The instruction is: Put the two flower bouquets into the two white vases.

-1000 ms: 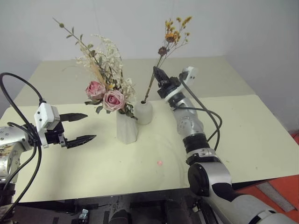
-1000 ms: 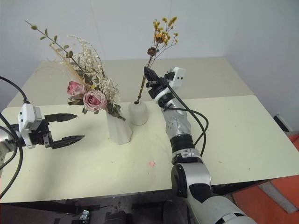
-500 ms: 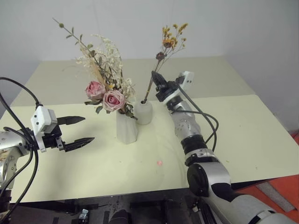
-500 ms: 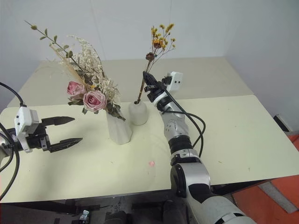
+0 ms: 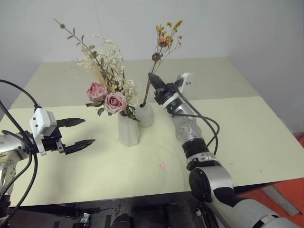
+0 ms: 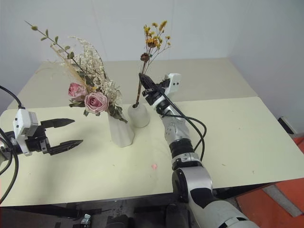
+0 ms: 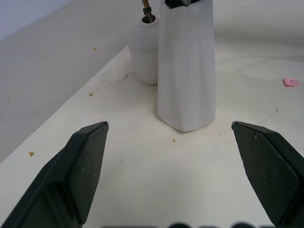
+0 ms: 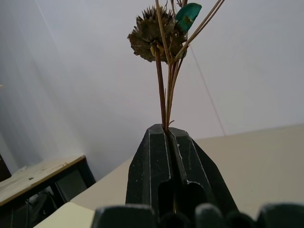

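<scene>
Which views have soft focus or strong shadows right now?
Left wrist view: left tool fingers slightly soft up close, taller vase sharp. Right wrist view: dried flower head crisp, background room blurred. Left eye view: even, diffuse light, only faint shadows on the table, no glare.

Pale yellow-green bench (image 5: pixel 266 142), a second similar bench top (image 5: pixel 209 71) butted behind it at the far side. Plain white walls (image 5: pixel 237 28) far and right. Orange-red floor (image 5: pixel 285 194) near right.

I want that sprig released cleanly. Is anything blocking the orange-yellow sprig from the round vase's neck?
Nothing visible: the orange-yellow sprig already has its stem in the round vase, with the right gripper shut on the stem above.
</scene>
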`<action>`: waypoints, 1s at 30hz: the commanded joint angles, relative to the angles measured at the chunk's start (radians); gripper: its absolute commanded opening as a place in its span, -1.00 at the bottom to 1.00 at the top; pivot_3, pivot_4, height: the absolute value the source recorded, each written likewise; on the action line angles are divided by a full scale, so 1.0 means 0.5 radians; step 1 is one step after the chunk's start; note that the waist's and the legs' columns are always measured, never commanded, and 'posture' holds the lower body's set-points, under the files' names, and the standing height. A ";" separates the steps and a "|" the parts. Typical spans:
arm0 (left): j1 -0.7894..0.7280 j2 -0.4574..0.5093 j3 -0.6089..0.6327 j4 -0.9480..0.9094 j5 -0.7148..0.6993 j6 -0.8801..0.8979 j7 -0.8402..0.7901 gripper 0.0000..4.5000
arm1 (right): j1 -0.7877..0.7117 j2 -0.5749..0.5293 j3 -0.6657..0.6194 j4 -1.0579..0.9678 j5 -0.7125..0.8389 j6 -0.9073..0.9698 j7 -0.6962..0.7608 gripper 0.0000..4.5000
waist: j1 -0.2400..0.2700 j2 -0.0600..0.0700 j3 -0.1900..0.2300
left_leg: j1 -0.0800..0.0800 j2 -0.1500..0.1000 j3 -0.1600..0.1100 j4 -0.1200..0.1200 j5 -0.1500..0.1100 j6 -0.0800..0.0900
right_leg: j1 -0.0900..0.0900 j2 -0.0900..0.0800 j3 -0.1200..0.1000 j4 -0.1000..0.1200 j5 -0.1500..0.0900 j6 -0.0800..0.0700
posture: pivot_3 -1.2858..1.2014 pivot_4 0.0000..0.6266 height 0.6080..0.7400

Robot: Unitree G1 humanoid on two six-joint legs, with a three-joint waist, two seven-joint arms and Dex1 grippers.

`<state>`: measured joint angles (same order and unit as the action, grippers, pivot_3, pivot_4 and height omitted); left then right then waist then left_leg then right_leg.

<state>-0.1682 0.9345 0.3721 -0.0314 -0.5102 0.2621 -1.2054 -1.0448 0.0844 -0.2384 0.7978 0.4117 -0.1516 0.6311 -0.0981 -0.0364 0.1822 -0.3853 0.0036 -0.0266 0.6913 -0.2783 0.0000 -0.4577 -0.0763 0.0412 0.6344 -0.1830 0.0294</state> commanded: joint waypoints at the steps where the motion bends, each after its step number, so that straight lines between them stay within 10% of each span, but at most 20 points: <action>1: -0.028 0.030 0.034 -0.056 -0.020 -0.016 0.008 1.00 | -0.033 0.005 0.023 -0.028 -0.033 -0.112 -0.024 -0.98 | 0.000 0.000 0.000 | 0.000 0.000 0.000 0.000 0.000 0.000 | 0.000 0.000 0.000 0.000 0.000 0.000 | 0.03 -0.52 1.00; 30: -0.029 0.038 0.038 -0.032 -0.006 -0.027 0.026 1.00 | 0.015 0.010 0.109 -0.020 -0.094 -0.170 0.025 -0.98 | -0.001 0.000 0.000 | 0.000 0.000 0.000 -0.001 0.000 0.000 | 0.000 0.000 0.000 -0.001 0.000 0.000 | 0.03 -0.52 1.00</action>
<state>-0.1657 0.9345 0.3721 -0.0309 -0.5100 0.2619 -1.1956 -1.0376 0.0866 -0.2004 0.8227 0.3698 -0.2138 0.6347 -0.0986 -0.0363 0.1823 -0.3853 0.0036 -0.0268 0.6910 -0.2783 -0.0001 -0.4577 -0.0762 0.0412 0.6341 -0.1830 0.0294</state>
